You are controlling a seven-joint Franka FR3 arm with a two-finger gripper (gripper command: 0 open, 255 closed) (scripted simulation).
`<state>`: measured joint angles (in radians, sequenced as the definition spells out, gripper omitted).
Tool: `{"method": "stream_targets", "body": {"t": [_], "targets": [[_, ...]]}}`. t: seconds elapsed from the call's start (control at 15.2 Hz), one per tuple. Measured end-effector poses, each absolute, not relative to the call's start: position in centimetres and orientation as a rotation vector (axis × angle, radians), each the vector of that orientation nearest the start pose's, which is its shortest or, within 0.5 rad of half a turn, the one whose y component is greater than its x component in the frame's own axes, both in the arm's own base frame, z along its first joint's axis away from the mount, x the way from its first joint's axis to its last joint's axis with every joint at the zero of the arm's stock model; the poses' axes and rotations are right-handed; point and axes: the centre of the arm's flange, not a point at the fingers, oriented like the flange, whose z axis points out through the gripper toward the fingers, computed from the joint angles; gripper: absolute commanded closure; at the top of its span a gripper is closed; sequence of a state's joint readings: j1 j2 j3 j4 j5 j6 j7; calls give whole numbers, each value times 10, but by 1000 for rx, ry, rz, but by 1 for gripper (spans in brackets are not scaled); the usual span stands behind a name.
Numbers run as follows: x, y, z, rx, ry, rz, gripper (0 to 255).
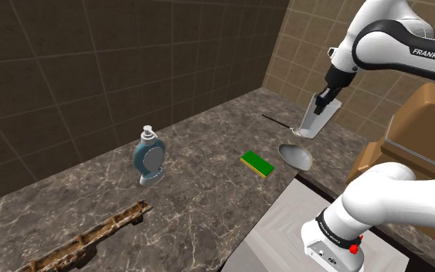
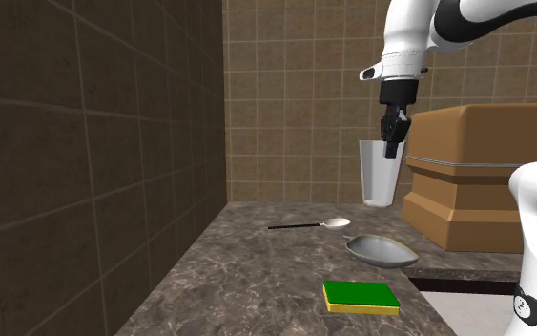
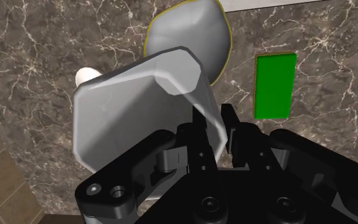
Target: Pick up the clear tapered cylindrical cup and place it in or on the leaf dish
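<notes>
A clear, tapered cup point(image 1: 313, 120) point(image 2: 379, 174) hangs in the air above the dark marble counter, tilted a little in the shoulder view. My black gripper point(image 1: 327, 99) point(image 2: 391, 143) point(image 3: 217, 130) is shut on the cup's wall at the rim, one finger inside and one outside. In the wrist view the cup point(image 3: 139, 108) stretches away from the fingers. The grey leaf-shaped dish point(image 1: 295, 156) point(image 2: 382, 251) point(image 3: 187, 28) lies on the counter just below the cup and slightly to one side of it, with nothing in it.
A long-handled spoon point(image 1: 281, 124) point(image 2: 309, 225) lies beyond the dish. A green-and-yellow sponge point(image 1: 257, 163) point(image 2: 361, 296) point(image 3: 275, 86) lies beside it. A blue soap dispenser point(image 1: 149, 154) and a rough wooden tray point(image 1: 84, 243) stand toward the shoulder view's left. A brown box point(image 2: 476, 172) sits by the wall.
</notes>
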<state>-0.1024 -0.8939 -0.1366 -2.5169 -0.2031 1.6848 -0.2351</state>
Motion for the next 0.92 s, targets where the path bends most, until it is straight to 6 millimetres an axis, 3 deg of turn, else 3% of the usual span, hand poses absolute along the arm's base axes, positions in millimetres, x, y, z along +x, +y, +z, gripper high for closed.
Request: {"method": "stream_targets", "body": {"t": [0.92], "targets": [[275, -97, 481, -3246, -99, -58, 255]]}}
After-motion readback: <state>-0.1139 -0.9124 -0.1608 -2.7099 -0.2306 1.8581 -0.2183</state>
